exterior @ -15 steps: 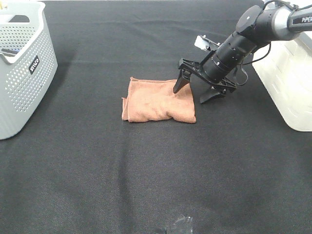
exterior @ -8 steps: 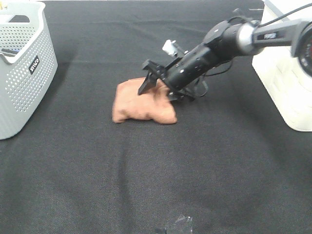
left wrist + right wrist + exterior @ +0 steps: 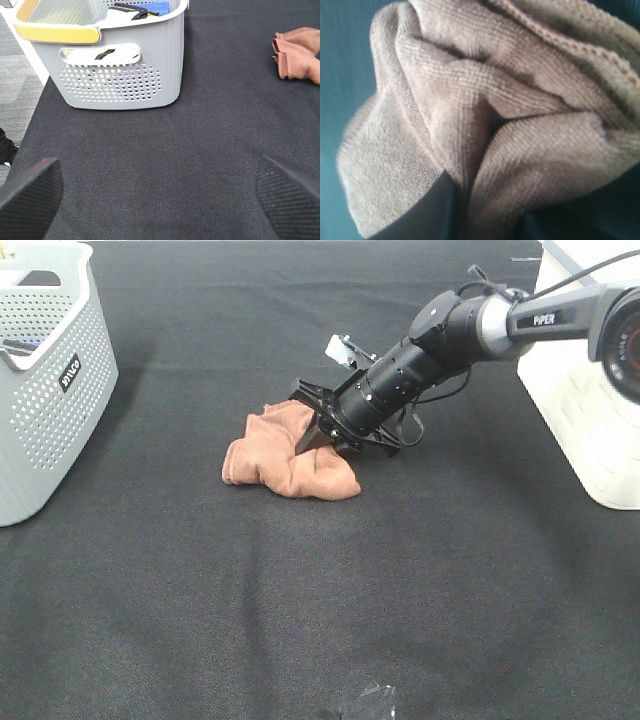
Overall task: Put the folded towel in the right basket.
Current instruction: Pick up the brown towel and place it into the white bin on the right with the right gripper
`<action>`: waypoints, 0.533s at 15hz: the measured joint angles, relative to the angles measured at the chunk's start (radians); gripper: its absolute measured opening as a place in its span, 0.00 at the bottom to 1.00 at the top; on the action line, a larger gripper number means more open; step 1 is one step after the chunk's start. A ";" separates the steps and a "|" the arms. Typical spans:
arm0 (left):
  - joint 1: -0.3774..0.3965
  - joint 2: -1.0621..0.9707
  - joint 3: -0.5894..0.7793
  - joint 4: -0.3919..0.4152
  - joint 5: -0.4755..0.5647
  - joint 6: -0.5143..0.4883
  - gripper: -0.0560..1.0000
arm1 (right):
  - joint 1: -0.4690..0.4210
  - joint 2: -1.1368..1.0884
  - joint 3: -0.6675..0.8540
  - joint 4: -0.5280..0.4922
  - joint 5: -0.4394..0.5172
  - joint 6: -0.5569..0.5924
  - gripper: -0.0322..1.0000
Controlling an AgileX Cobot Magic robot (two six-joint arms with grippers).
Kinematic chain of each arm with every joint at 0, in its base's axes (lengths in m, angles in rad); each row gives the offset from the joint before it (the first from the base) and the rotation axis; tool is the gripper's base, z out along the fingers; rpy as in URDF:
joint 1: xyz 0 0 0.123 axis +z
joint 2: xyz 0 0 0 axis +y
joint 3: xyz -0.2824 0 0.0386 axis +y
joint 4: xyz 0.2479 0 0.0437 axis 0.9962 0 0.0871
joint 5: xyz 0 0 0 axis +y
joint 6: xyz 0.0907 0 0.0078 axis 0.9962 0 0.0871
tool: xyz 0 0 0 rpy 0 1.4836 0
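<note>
Towel on black mat, between cluttered grey basket and white basket.

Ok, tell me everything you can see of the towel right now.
The towel is a small salmon-brown terry cloth with a stitched hem, and it looks soft and fuzzy up close. It lies on the black table cover near the middle. It is bunched and creased rather than neatly flat, and its far right part is pulled up into a ridge. The right gripper appears shut on that ridge, with cloth gathered between its fingers. Nothing else touches it.
</note>
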 joint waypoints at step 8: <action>0.000 0.000 0.000 0.000 0.000 0.000 0.97 | -0.259 -0.506 -0.129 -0.130 0.287 -0.015 0.27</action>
